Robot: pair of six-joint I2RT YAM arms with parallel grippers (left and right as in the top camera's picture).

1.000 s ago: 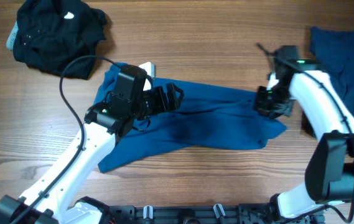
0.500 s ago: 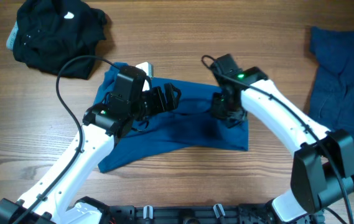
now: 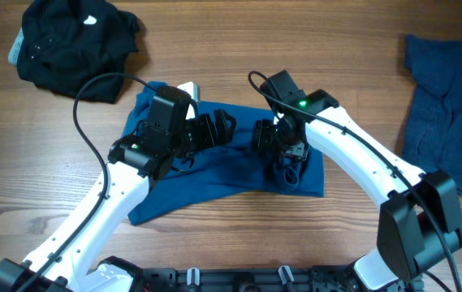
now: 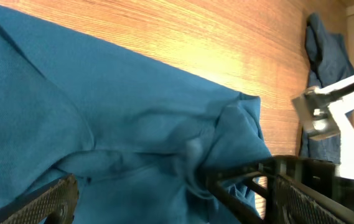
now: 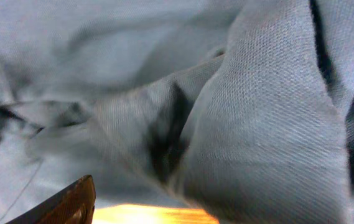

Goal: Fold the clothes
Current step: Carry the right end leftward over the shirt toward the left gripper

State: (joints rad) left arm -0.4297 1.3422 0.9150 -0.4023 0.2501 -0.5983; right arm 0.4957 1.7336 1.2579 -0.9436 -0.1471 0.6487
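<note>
On the table (image 3: 295,49), blue shirt (image 3: 231,169) stretches left-right.

Overhead layout. The polo shirt (image 3: 239,166) lies at the middle of the surface (image 3: 295,49), its right end doubled over onto itself. A bundled garment (image 3: 72,45) lies behind it to the left, apart from it. A third garment (image 3: 450,97) lies at the right edge, well apart. The left gripper (image 3: 218,128) is over the shirt's left half. The right gripper (image 3: 261,138) is just beside it, over the doubled part.
</note>
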